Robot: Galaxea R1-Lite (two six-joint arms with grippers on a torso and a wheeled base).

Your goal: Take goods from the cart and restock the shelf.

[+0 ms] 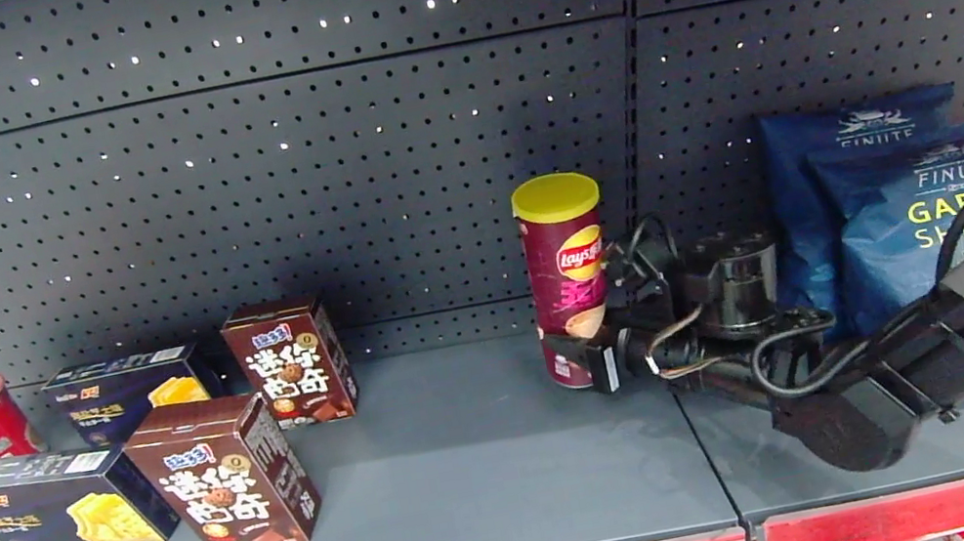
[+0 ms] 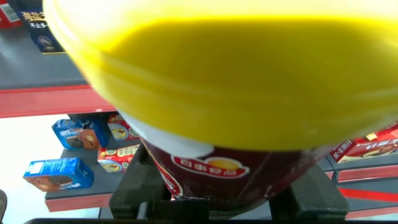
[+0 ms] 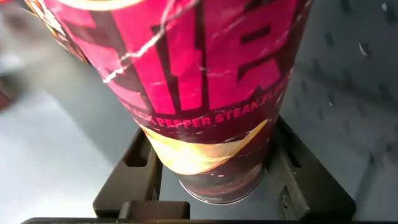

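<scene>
Okay, chip can (image 1: 568, 275) stands upright on the grey shelf (image 1: 479, 479), near the pegboard back, between the brown cookie boxes (image 1: 225, 474) and the blue snack bags (image 1: 917, 204). It has a yellow lid, a magenta body, a yellow-red oval logo, big pink lettering and a chip picture low down. Right gripper (image 1: 582, 362) is clamped on its lower part, one finger each side. Left gripper (image 2: 217, 186) is clamped on a second chip can (image 2: 211, 168) with a yellow lid, dark red body and white-edged label. The boxes carry white characters.
</scene>
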